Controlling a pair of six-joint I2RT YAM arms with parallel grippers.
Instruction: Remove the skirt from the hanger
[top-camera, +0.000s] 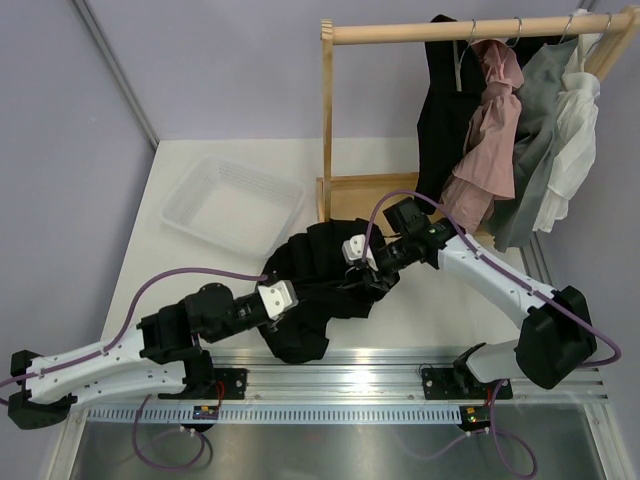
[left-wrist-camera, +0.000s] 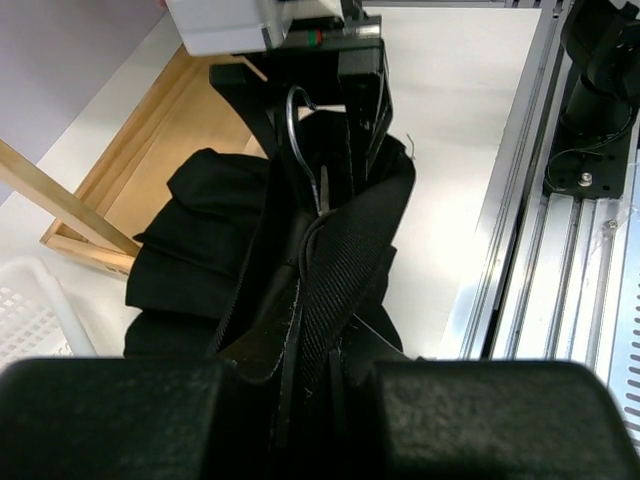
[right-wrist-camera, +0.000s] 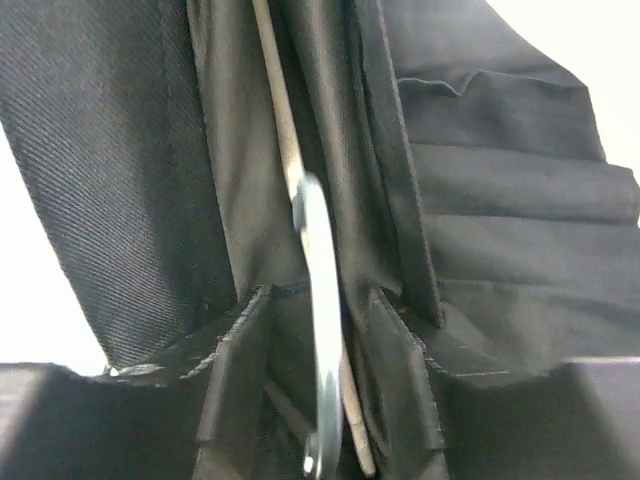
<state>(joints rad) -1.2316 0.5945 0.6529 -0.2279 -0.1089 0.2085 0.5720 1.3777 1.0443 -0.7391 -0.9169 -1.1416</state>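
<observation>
Table (top-camera: 440, 320) w/ skirt (top-camera: 310, 290); hanger (right-wrist-camera: 318, 300) seen best by wrist cams.

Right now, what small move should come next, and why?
Probably ease the left tool back toward its base: it is shut on the skirt, while the right tool brackets the hanger at its hook, so that should start sliding cloth off.

The table (top-camera: 190, 160) is seen from above and behind its near edge. Both wrist cameras are set close against the skirt (top-camera: 310, 268), which is shared by all three views.
</observation>
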